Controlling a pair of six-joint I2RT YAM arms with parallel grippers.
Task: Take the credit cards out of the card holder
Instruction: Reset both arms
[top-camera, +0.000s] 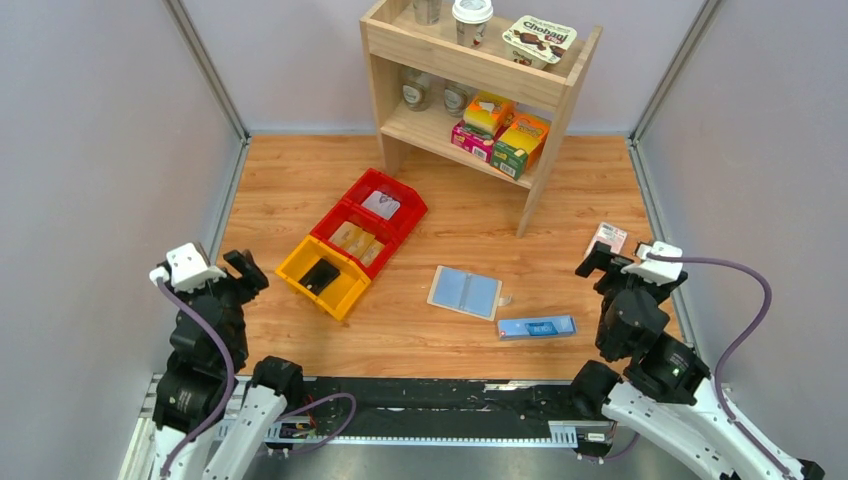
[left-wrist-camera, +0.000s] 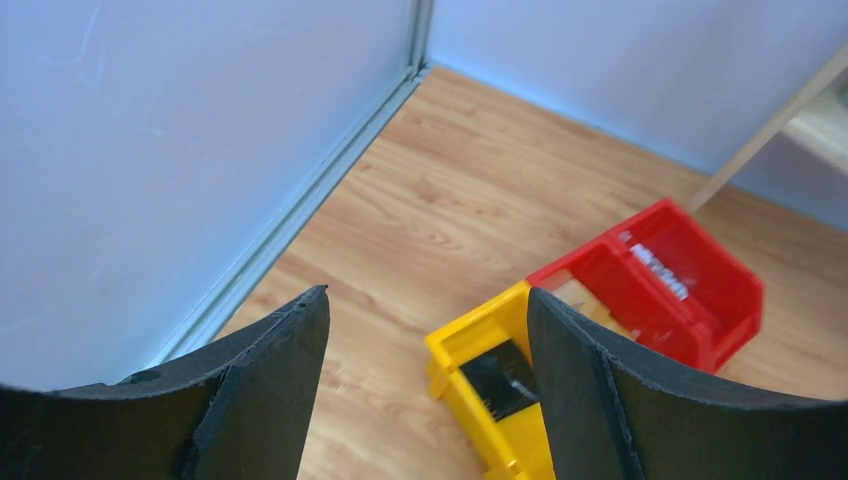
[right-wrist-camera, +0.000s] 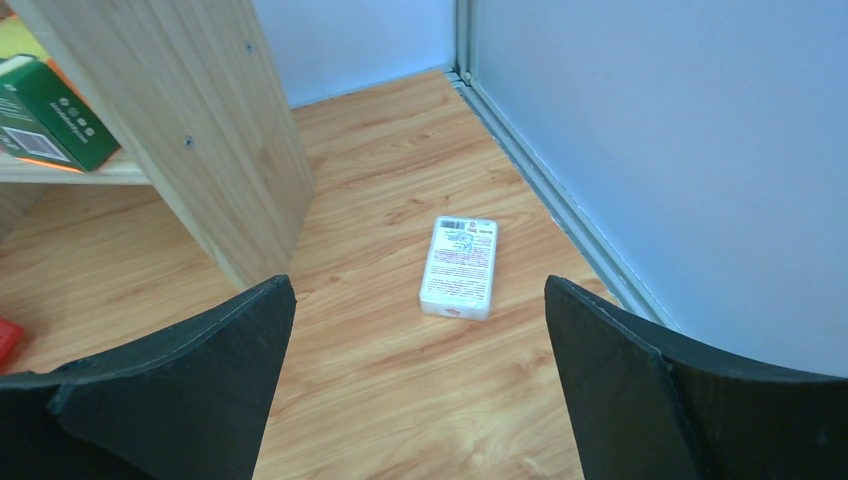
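The card holder lies open, blue lining up, mid-counter, with a narrow blue box just beside its right corner. Left jaws stand apart, holding nothing, near the yellow bin (something dark lies inside). Right jaws gape wide, empty, near a white packet.
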